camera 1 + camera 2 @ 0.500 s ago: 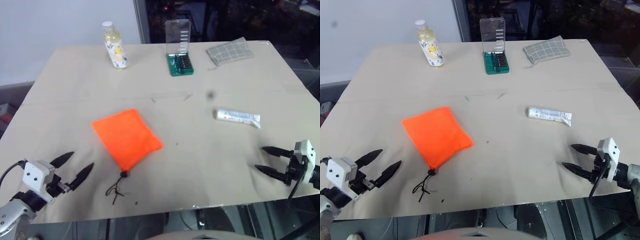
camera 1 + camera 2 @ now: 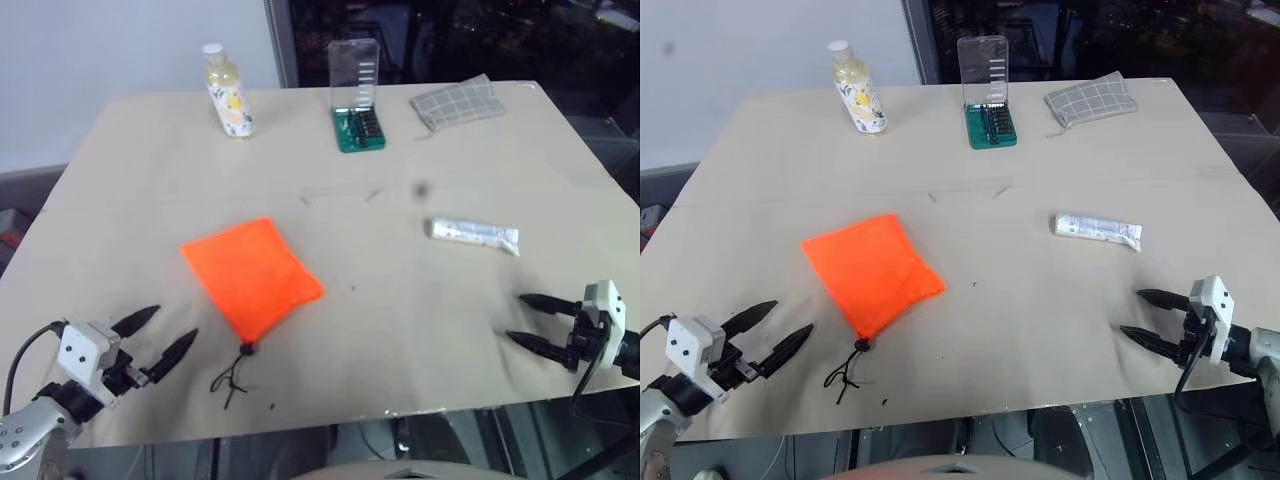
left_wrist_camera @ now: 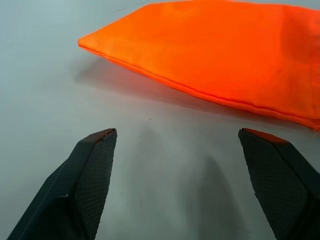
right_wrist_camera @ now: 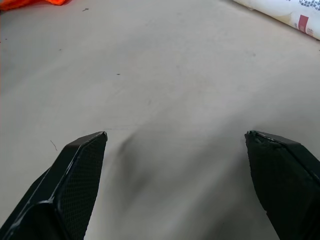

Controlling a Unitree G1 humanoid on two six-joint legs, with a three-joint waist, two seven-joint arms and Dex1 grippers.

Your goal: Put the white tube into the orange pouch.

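1. The small flat white tube [image 2: 475, 234] has dark print and a red mark – too small to read.
2. It lies on the big tan table [image 2: 330, 160], well to the right of the bright orange cloth pouch [image 2: 252, 276].
3. Behind the pouch stand a yellowish bottle [image 2: 227, 91], a green tool case [image 2: 359, 128] and a grey checked cloth [image 2: 458, 102].
4. The left gripper [image 2: 165, 335] is wide and empty, near the pouch; the right gripper [image 2: 530, 319] – wide and empty too – is near the tube.

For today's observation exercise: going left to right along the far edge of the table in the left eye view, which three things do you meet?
Yellowish bottle with a white cap → green case with its clear lid standing up → grey checked cloth.
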